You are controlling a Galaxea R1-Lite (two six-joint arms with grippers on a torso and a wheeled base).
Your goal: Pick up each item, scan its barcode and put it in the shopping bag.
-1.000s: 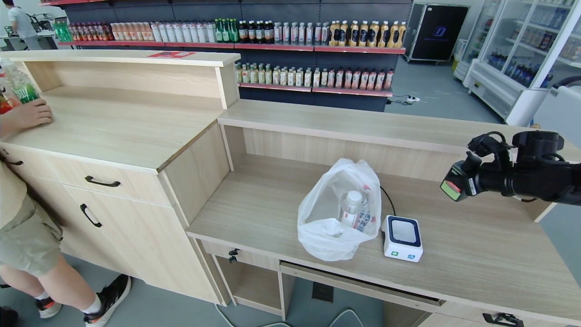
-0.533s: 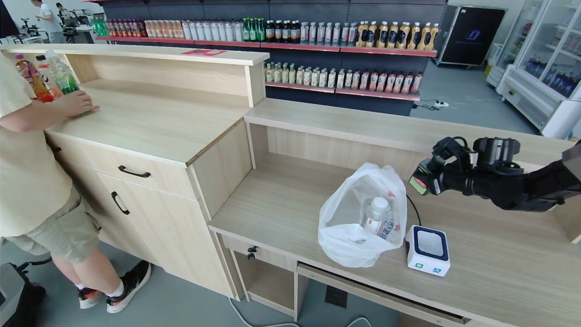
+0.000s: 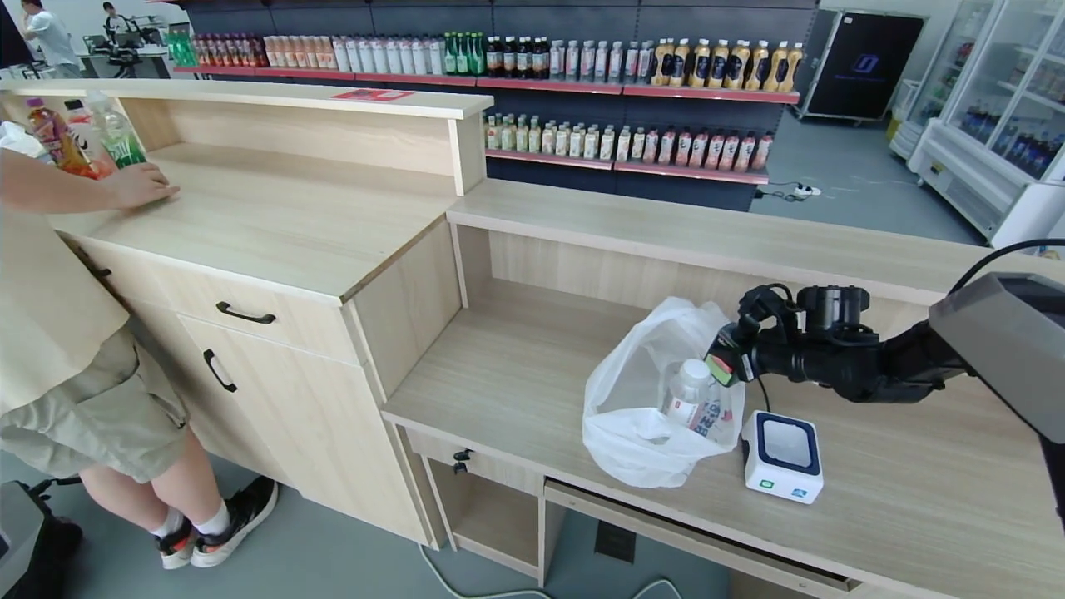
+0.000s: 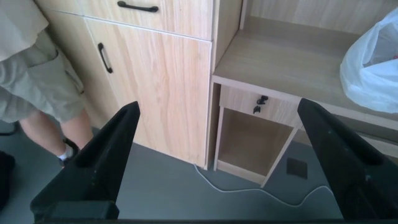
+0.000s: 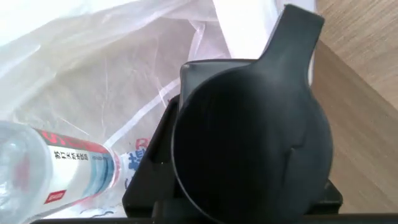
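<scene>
The right claw (image 3: pixel 735 358) grips a dark container (image 3: pixel 720 370) with a red and green end. It holds the container at the upper edge of the white shopping bag (image 3: pixel 624 424), just above a clear bottle (image 3: pixel 687 398) lying inside the bag. The bag sits on the wooden bench (image 3: pixel 516 366), with a small white scanner (image 3: pixel 782 456) just beside it on the robot's right. The left claw (image 4: pixel 219 106) has its fingers spread wide and holds nothing. It is low by the bench's cabinet front, well apart from the bag.
</scene>
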